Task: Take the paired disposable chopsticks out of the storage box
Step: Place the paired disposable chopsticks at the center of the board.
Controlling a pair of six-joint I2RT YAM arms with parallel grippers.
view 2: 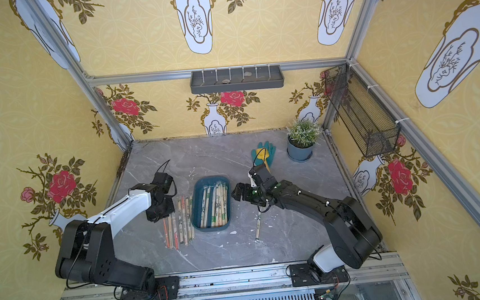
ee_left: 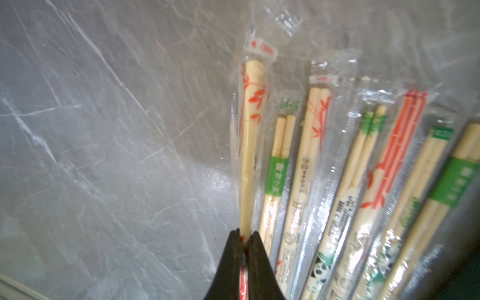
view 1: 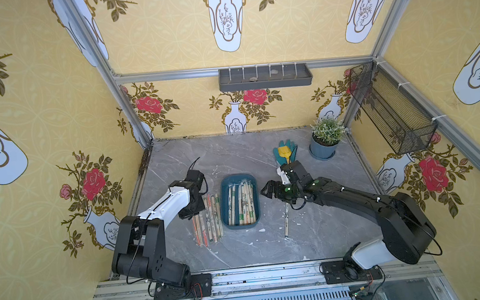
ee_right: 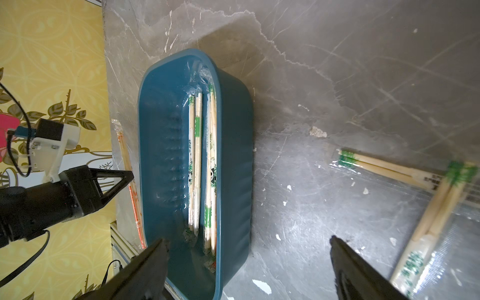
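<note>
Left fingers (ee_left: 255,249) pinch shut on a red-printed pair (ee_left: 252,117), aligning it with the row (view 1: 213,217) on the surface (view 1: 175,161) at 9 o'clock of the storage box (view 1: 240,226) — right fingers (ee_right: 358,275), wide and empty, wait at 3 o'clock for the paired disposable chopsticks (view 1: 244,203) inside.

Grey marbled desk (view 1: 248,153), white veins, scattered white flecks (view 1: 261,230). Storage box (view 1: 223,204) at centre, flat on desk. Paired disposable chopsticks (view 1: 212,217) in row just left of box, parallel to it. More wrapped pairs (view 1: 286,220) right of box, apart from it; right wrist view shows two crossing. Teal glove (view 1: 277,153) and plant pot (view 1: 322,149) toward far right corner.
</note>
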